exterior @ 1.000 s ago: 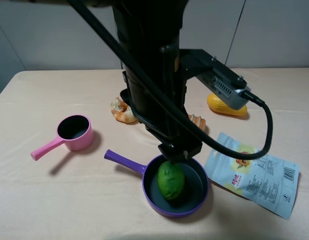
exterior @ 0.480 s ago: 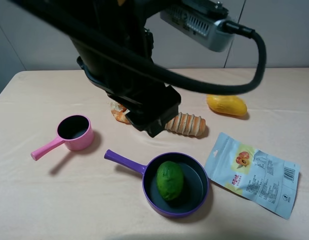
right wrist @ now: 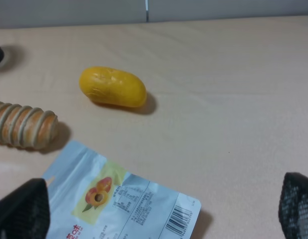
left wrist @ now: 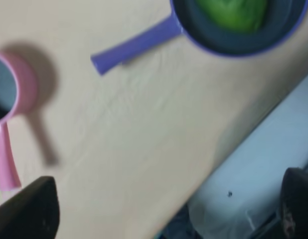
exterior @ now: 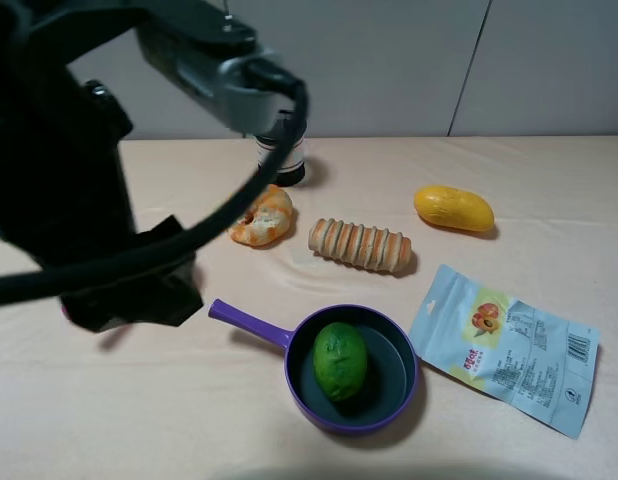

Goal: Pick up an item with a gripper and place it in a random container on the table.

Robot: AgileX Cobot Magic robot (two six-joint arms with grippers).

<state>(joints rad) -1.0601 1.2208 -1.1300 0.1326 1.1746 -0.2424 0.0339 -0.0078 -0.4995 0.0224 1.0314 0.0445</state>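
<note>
The green toy fruit (exterior: 340, 361) lies inside the purple frying pan (exterior: 403, 345) at the front of the table (exterior: 509, 160). It touches no gripper. My left arm (exterior: 89, 200) is a large black mass on the left, well away from the pan. In the left wrist view my left gripper (left wrist: 164, 209) is open and empty above the table's front edge. The fruit (left wrist: 232, 12) and the pan's handle (left wrist: 136, 44) lie far from its jaws. My right gripper (right wrist: 159, 209) is open and empty above the packet.
A yellow mango-shaped fruit (exterior: 453, 208), a striped bread roll (exterior: 361, 245), a croissant-like pastry (exterior: 263, 219) and a dark cup (exterior: 286, 158) sit at the back. A silver snack packet (exterior: 504, 348) lies right of the pan. The pink saucepan (left wrist: 14, 84) is on the left.
My left arm has risen from just above the fruit and swung left, away from the pan. The fruit stays in the pan.
</note>
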